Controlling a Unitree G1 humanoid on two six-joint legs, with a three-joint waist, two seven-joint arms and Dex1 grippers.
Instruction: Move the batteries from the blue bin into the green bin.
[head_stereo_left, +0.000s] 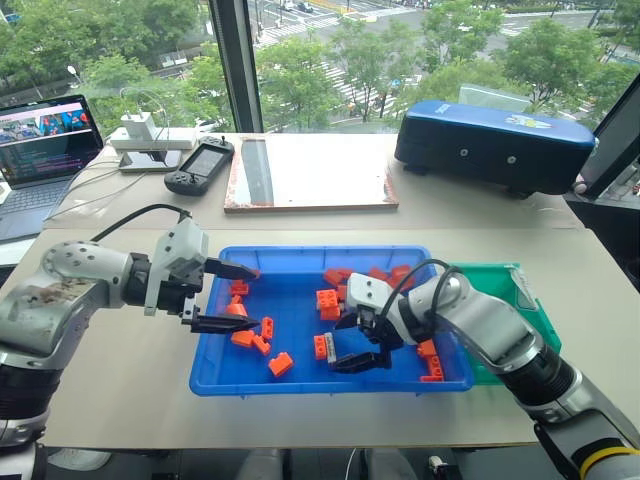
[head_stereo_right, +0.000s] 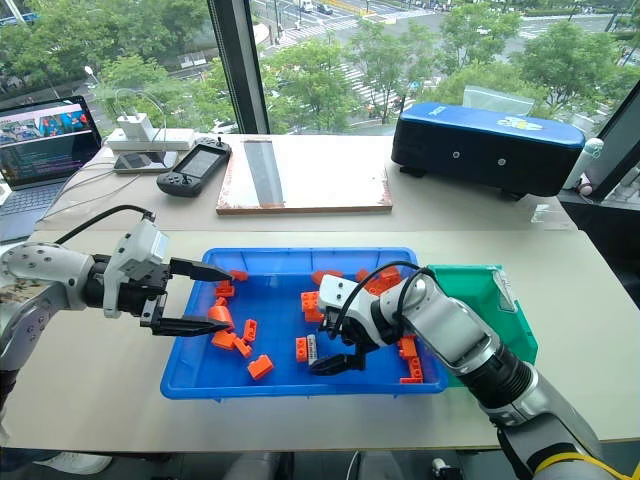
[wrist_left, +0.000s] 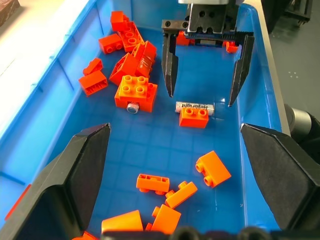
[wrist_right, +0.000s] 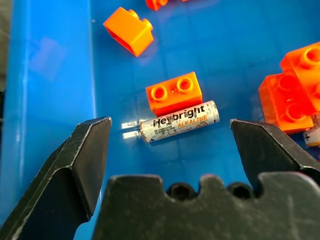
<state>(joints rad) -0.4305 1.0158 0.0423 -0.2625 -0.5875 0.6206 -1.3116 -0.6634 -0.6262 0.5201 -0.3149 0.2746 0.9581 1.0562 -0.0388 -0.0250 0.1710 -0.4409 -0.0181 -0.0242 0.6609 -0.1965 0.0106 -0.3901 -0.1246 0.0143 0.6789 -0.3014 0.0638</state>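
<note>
The blue bin (head_stereo_left: 300, 253) lies in the middle of the table, strewn with several orange bricks (head_stereo_left: 328, 300). A grey-silver battery (wrist_right: 180, 121) lies flat on its floor beside one orange brick (wrist_right: 174, 93). My right gripper (wrist_right: 170, 126) hangs open just above it, one finger on each side and neither touching. A second battery (wrist_left: 132, 107) pokes out from under a square brick. Over the bin's left end, my left gripper (head_stereo_left: 255, 297) stands open and holds nothing. The green bin (head_stereo_left: 500, 272) stands against the blue bin's right side.
Behind the bins lie a dark-blue hard case (head_stereo_left: 495, 145) at the right, a wooden board (head_stereo_left: 310, 172) in the middle and a handheld controller (head_stereo_left: 200, 165). A laptop (head_stereo_left: 40, 150) sits at the far left. Bare tabletop runs along the front edge.
</note>
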